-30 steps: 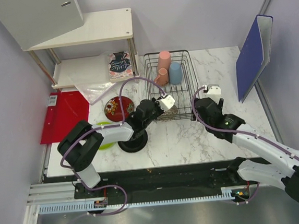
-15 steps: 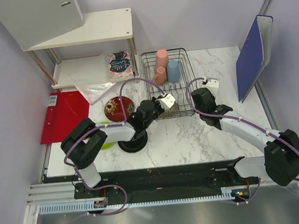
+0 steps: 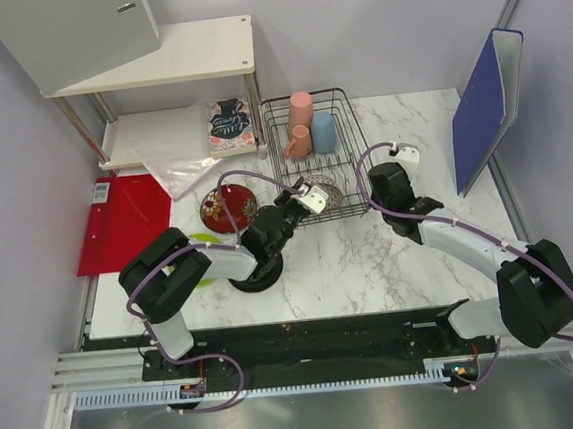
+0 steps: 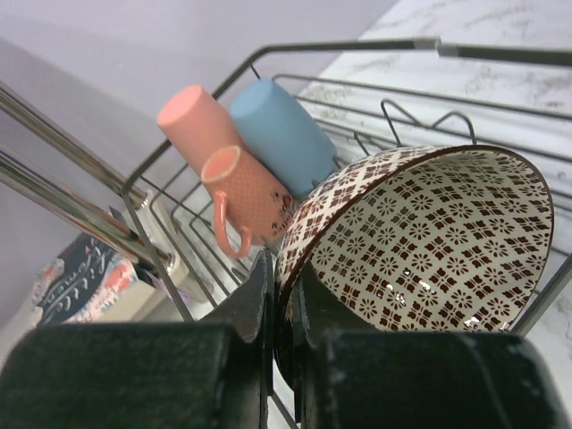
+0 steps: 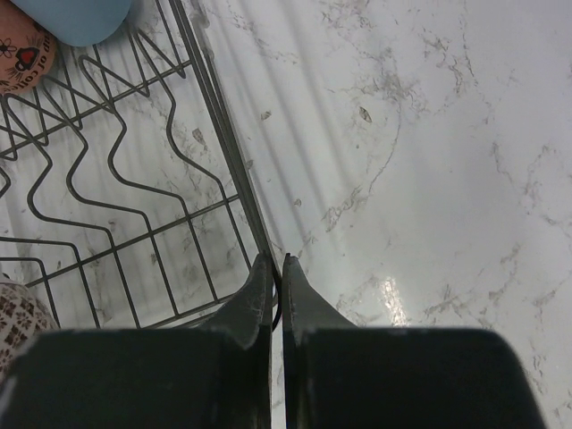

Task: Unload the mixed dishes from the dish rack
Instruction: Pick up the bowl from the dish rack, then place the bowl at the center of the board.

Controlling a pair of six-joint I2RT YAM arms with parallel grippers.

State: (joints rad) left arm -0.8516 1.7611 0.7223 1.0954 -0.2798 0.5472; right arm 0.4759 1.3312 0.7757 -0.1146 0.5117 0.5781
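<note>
The black wire dish rack (image 3: 301, 95) stands at the back middle of the table. Lying in its far end are a tall pink cup (image 3: 300, 108), a small pink mug (image 3: 295, 141) and a light-blue cup (image 3: 323, 131). A white bowl with a dark red pattern (image 4: 429, 241) is tipped on its side at the rack's near end. My left gripper (image 4: 284, 268) is shut on its rim. My right gripper (image 5: 275, 264) is shut on the rack's right rim wire (image 5: 210, 98). A dark red plate (image 3: 228, 208), a black plate (image 3: 256, 272) and a green plate (image 3: 203, 267) lie left of the rack.
A white shelf (image 3: 182, 53) stands at the back left, with a floral packet (image 3: 228, 124) and clear plastic (image 3: 176, 159) under it. A red board (image 3: 121, 219) lies at the left edge. A blue folder (image 3: 488, 106) leans at the right wall.
My right gripper went from open to shut on the rack's rim. The rack has slid left and back, and my left gripper moved up with the bowl.
</note>
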